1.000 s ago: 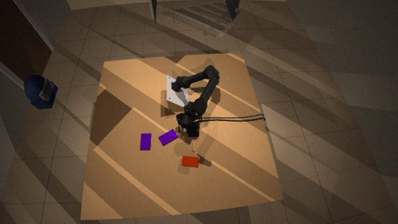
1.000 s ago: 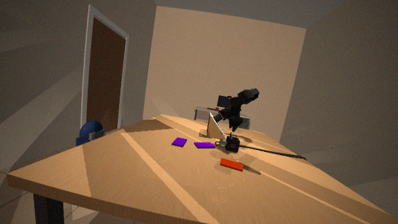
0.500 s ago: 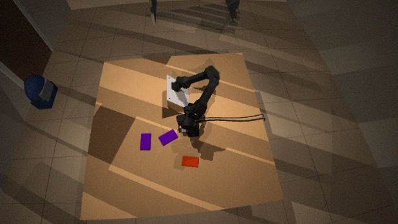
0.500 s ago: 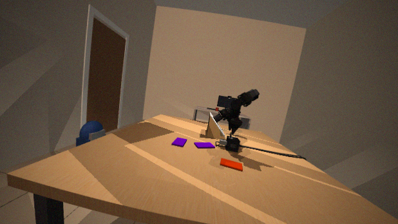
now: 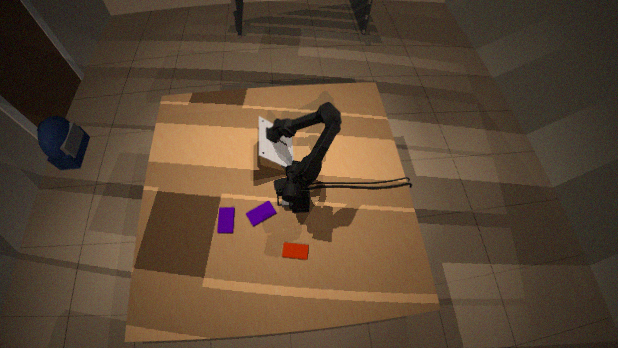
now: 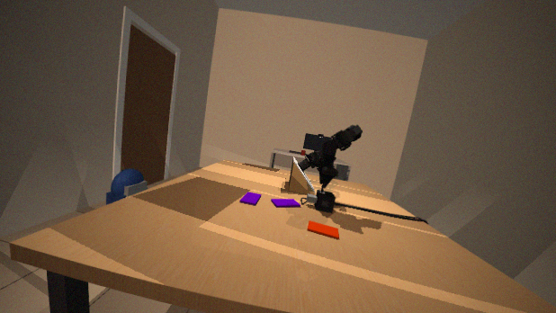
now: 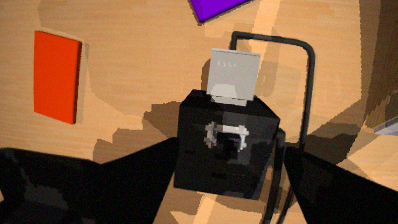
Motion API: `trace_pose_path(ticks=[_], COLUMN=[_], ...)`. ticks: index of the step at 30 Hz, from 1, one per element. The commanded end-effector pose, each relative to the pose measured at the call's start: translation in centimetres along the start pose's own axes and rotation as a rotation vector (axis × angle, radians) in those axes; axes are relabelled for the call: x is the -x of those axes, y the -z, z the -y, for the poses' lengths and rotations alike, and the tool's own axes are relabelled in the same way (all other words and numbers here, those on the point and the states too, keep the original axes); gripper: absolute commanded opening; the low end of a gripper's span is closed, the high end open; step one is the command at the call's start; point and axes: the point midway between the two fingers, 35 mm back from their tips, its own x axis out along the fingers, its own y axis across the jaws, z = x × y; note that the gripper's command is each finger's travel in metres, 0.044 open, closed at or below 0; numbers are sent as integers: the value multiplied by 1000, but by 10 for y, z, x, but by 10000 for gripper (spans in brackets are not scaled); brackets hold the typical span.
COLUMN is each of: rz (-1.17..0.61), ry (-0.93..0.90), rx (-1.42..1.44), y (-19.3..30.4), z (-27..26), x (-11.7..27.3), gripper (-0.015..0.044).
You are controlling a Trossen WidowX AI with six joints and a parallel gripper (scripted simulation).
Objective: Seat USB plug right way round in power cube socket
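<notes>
The black power cube (image 5: pixel 306 205) (image 6: pixel 325 202) (image 7: pixel 200 172) stands on the table. On its top face a bright metal outline (image 7: pixel 227 128) surrounds a dark shape; how the plug sits in it is too blurred to tell. A grey block-like connector (image 7: pixel 234 75) (image 6: pixel 311 198) sticks out at the cube's far side in the wrist view, with a black cable. My gripper (image 7: pixel 231 149) (image 6: pixel 322 188) is over the cube, pointing down, partly open. Its fingers stand wide on either side of the outline, with visible gaps to it. In the top view the arm hides the fingertips.
A black cable (image 7: pixel 310 75) (image 6: pixel 382 212) loops beside the cube and runs right. Two purple slabs (image 5: pixel 261 213) (image 5: pixel 226 220) and an orange-red slab (image 5: pixel 295 251) (image 6: pixel 323 230) (image 7: pixel 56 77) lie nearby. A tilted white panel (image 5: pixel 265 142) stands behind, close to the arm.
</notes>
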Motion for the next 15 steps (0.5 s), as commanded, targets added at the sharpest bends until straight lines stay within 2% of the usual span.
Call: trace_pose_path(ticks=[1,9,15], rz=[0,0,0], ry=[-1,-1,-1], rx=[1,1,1], y=[0,0,0], z=[0,0,0], x=[0,0,0], gripper=[204,0,0])
